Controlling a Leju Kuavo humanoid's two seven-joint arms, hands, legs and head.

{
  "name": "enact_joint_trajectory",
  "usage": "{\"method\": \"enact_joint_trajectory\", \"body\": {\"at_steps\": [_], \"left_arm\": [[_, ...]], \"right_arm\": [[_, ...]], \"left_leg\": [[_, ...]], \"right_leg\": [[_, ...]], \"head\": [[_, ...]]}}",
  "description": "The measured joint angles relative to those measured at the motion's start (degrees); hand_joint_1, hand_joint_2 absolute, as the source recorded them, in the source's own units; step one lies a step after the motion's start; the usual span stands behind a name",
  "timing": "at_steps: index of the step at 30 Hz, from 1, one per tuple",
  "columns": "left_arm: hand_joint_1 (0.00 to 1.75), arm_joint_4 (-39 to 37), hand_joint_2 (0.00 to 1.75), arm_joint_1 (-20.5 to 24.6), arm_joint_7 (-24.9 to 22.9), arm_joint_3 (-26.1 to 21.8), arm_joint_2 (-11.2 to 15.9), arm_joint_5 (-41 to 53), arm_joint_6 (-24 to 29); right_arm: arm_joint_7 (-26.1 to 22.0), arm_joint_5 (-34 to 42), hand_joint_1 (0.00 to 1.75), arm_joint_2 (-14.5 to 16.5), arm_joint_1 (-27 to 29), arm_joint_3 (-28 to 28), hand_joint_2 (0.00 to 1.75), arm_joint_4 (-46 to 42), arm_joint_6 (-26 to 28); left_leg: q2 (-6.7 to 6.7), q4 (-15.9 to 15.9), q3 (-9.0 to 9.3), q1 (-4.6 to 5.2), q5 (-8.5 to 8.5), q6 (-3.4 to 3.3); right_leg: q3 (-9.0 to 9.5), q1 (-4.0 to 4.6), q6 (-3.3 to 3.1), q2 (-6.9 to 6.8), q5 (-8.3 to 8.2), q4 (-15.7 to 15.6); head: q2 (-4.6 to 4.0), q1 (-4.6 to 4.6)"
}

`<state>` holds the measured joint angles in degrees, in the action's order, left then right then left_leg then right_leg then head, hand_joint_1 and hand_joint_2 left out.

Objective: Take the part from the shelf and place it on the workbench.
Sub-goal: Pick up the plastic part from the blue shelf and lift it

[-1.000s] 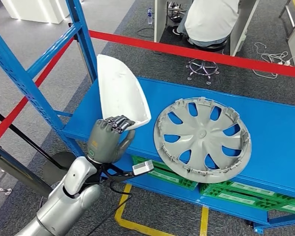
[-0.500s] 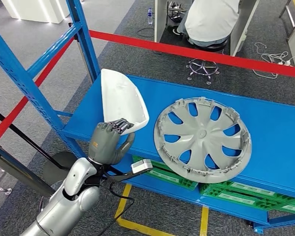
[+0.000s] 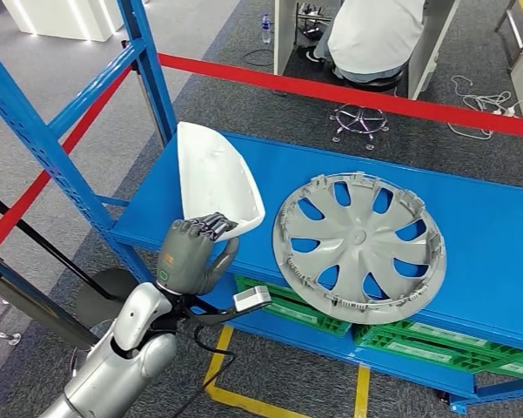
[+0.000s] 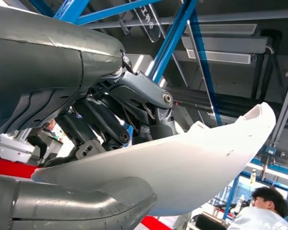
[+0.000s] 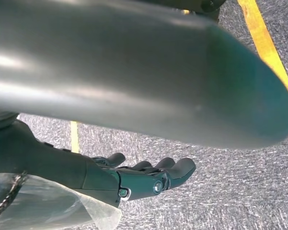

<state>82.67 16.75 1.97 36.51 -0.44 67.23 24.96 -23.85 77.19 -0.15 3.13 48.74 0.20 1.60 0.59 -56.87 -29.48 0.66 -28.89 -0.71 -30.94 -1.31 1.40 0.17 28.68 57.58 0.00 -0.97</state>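
Note:
The part is a white curved plastic shell [image 3: 216,178] at the left end of the blue shelf [image 3: 481,226]. My left hand [image 3: 191,251] grips its near edge, fingers over the top and thumb underneath. The shell's far end tilts up off the shelf. In the left wrist view the white shell [image 4: 193,167] runs between the dark fingers [image 4: 109,120] and the grey thumb [image 4: 88,203]. My right hand [image 5: 142,179] hangs above grey carpet, fingers extended and apart, holding nothing.
A grey wheel cover [image 3: 358,246] lies flat on the shelf right of the shell. Blue uprights [image 3: 147,65] stand at the shelf's left end. Green trays [image 3: 403,335] sit on the lower level. A red barrier tape [image 3: 351,91] runs behind; a seated person [image 3: 373,35] is beyond it.
The shell has come slightly lower and nearer in my left hand's grip over the last second. The wheel cover has not moved.

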Motion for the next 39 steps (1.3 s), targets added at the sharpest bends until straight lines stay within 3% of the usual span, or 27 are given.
{"method": "enact_joint_trajectory", "body": {"at_steps": [9,14,16,18,19,20,21,24,26,29,30,32,34,35,36,37,39], "left_arm": [[1.75,0.4,1.75,-0.2,-0.9,-0.1,0.0,0.8,-0.5],[1.75,0.6,1.75,-0.2,-0.9,-0.1,0.0,0.8,-0.8],[1.75,0.7,1.75,-0.2,-1.0,-0.2,0.0,0.9,-1.1],[1.75,0.7,1.75,-0.5,-1.2,-0.2,0.0,0.9,-1.3],[1.75,0.7,1.75,-0.6,-1.3,-0.2,0.1,0.9,-1.4],[1.75,0.7,1.75,-0.8,-1.4,-0.2,0.1,0.9,-1.6],[1.75,0.7,1.75,-1.0,-1.5,-0.2,0.1,0.9,-1.6],[1.75,0.8,1.75,-1.1,-1.9,-0.3,0.1,0.9,-1.9],[1.75,1.0,1.75,-1.1,-1.9,-0.4,0.1,1.0,-2.0],[1.75,1.2,1.75,-1.2,-1.9,-0.5,0.2,1.0,-2.0],[1.75,1.3,1.75,-1.2,-1.9,-0.5,0.3,1.0,-2.1],[1.75,1.3,1.75,-1.2,-1.9,-0.5,0.3,1.0,-2.1],[1.75,1.3,1.75,-1.4,-1.9,-0.5,0.5,1.0,-2.3],[1.75,1.3,1.75,-1.5,-2.0,-0.5,0.5,1.1,-2.4],[1.75,1.3,1.75,-1.5,-2.0,-0.5,0.6,1.1,-2.5],[1.75,1.3,1.75,-1.6,-2.0,-0.6,0.7,1.1,-2.5],[1.75,1.4,1.75,-1.5,-2.0,-0.6,0.7,1.1,-2.5]], "right_arm": [[0.0,-0.3,0.0,0.3,0.0,-0.2,0.0,0.0,0.0],[0.0,-0.3,0.0,0.4,0.0,-0.3,0.0,0.0,0.0],[0.0,-0.3,0.0,0.4,0.0,-0.4,0.0,0.0,0.0],[0.0,-0.3,0.0,0.4,0.0,-0.4,0.0,0.0,0.0],[0.0,-0.3,0.0,0.4,0.0,-0.5,0.0,0.0,0.0],[0.1,-0.4,0.0,0.4,0.1,-0.5,0.0,0.0,0.0],[0.1,-0.4,0.0,0.4,0.1,-0.5,0.0,0.0,0.0],[0.1,-0.5,0.0,0.4,0.0,-0.5,0.0,0.0,0.0],[0.1,-0.6,0.0,0.4,-0.1,-0.5,0.0,0.0,0.0],[0.1,-0.6,0.0,0.5,-0.1,-0.5,0.0,0.0,0.0],[0.1,-0.6,0.0,0.5,-0.1,-0.5,0.0,0.0,0.1],[0.1,-0.6,0.0,0.5,-0.1,-0.5,0.0,0.0,0.1],[0.1,-0.7,0.0,0.5,-0.1,-0.5,0.0,0.0,0.1],[0.1,-0.7,0.0,0.5,-0.1,-0.5,0.0,0.0,0.1],[0.1,-0.7,0.0,0.5,-0.1,-0.5,0.0,0.0,0.1],[0.1,-0.7,0.0,0.5,-0.1,-0.5,0.0,0.0,0.1],[0.1,-0.8,0.0,0.5,-0.2,-0.5,0.0,0.0,0.2]], "left_leg": [[0.0,-0.6,-0.25,0.15,-0.27,-0.49],[-0.13,0.0,-0.34,-0.01,0.68,-1.78],[-0.3,0.9,-0.34,-0.29,1.41,-2.35],[-0.39,0.9,-0.63,-0.18,1.6,-2.56],[-0.43,0.9,-0.74,-0.14,1.64,-2.57],[-0.45,0.8,-0.81,-0.11,1.67,-2.56],[-0.45,0.7,-0.85,-0.11,1.67,-2.52],[-0.36,0.0,-1.08,-0.12,1.44,-1.97],[-0.23,-0.6,-1.56,0.02,1.55,-1.25],[-0.14,-1.3,-2.53,0.02,1.49,-0.24],[-0.17,-2.4,-3.09,-0.07,0.41,0.13],[-0.26,-7.9,-5.24,-0.32,-3.8,0.86],[-0.29,-15.1,-7.66,-0.55,-7.66,1.24],[-0.29,-17.0,-7.96,-0.61,-8.17,1.28],[-0.29,-16.6,-7.22,-0.65,-7.54,1.21],[-0.29,-14.1,-5.35,-0.66,-5.98,1.03],[-0.31,-5.7,0.04,-0.54,-3.04,0.41]], "right_leg": [[0.01,-0.18,0.41,0.0,-0.09,0.0],[-0.22,-0.28,1.47,-0.02,0.0,-0.1],[-1.97,-0.2,1.63,-0.06,2.66,3.4],[-5.19,-0.15,1.74,-0.08,6.23,10.8],[-6.52,-0.16,1.84,-0.09,7.07,13.9],[-7.05,-0.19,1.94,-0.1,6.81,15.2],[-6.55,-0.24,2.02,-0.12,5.49,14.3],[-1.23,-0.36,1.96,-0.03,0.54,4.2],[0.47,-0.24,1.55,0.14,0.08,1.0],[-0.09,-0.26,0.52,0.16,-0.15,0.6],[-0.43,-0.35,0.05,0.08,-0.39,0.5],[-1.28,-0.39,-0.79,-0.2,-1.06,0.4],[-2.32,-0.24,-1.15,-0.42,-1.79,0.4],[-2.84,-0.16,-1.19,-0.5,-2.19,0.4],[-3.33,-0.09,-1.15,-0.54,-2.59,0.4],[-3.79,-0.03,-1.07,-0.56,-3.02,0.4],[-4.5,0.11,-0.71,-0.54,-3.85,0.5]], "head": [[0.0,-0.02],[-0.01,0.02],[-0.01,0.22],[0.0,0.37],[0.0,0.37],[0.0,0.37],[0.0,0.38],[-0.01,0.39],[0.0,0.36],[0.0,0.25],[0.0,0.13],[0.0,-0.14],[0.0,-0.24],[0.0,-0.23],[0.0,-0.23],[0.0,-0.23],[0.0,-0.23]]}}
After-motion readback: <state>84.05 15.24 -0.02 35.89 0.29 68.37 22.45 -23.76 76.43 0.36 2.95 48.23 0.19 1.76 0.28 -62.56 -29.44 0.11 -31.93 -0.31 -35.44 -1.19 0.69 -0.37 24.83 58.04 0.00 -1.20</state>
